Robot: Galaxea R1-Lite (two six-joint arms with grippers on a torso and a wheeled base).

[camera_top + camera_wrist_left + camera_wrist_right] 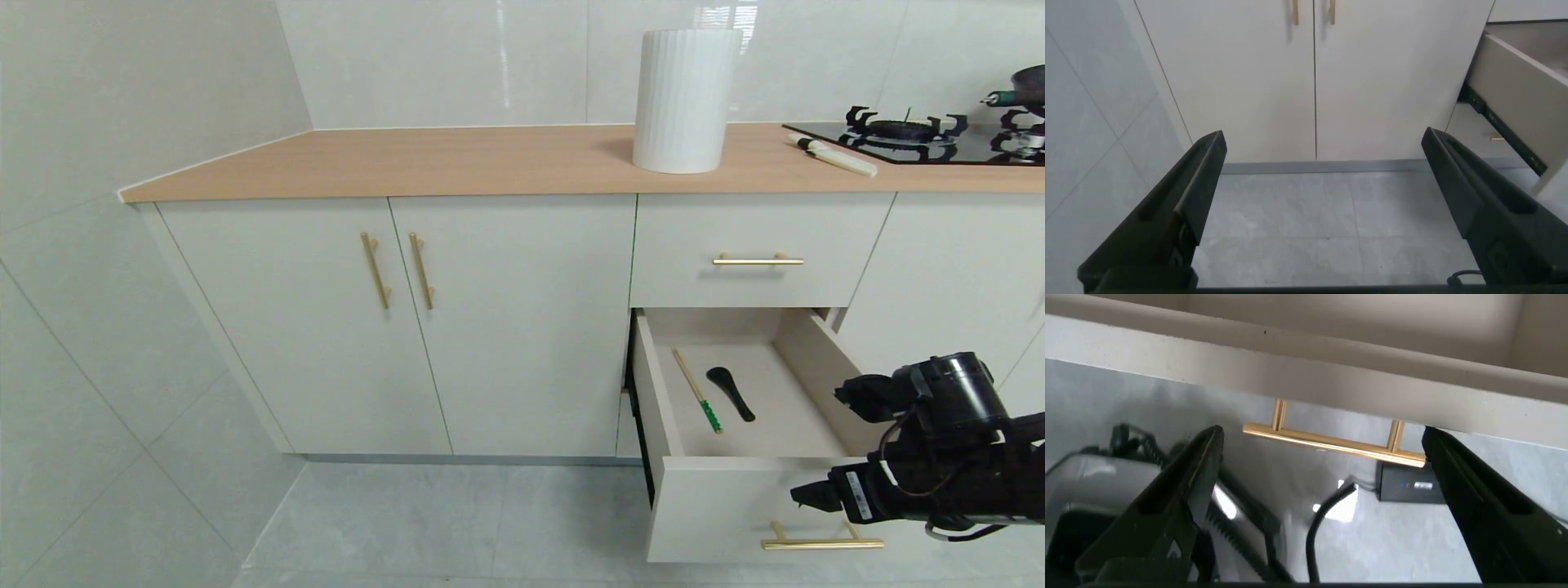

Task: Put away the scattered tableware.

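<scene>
The lower drawer (658, 384) stands pulled out. Inside it lie a pair of wooden chopsticks (698, 392) with green tips and a black spoon (731, 393), side by side. My right gripper (829, 445) hangs open just over the drawer's front right corner, holding nothing. In the right wrist view its open fingers (1200, 482) frame the brass drawer handle (1335, 443) below the front panel's top edge. My left gripper (1323, 139) is open and empty, low above the floor, facing the double cabinet doors (1315, 73). On the counter lies a white-handled utensil (833, 155).
A tall white ribbed jar (682, 98) stands on the wooden counter (457, 159). A gas hob (914, 135) sits at the back right. The upper drawer (755, 249) is closed. Tiled wall on the left, grey floor (392, 523) in front of the cabinets.
</scene>
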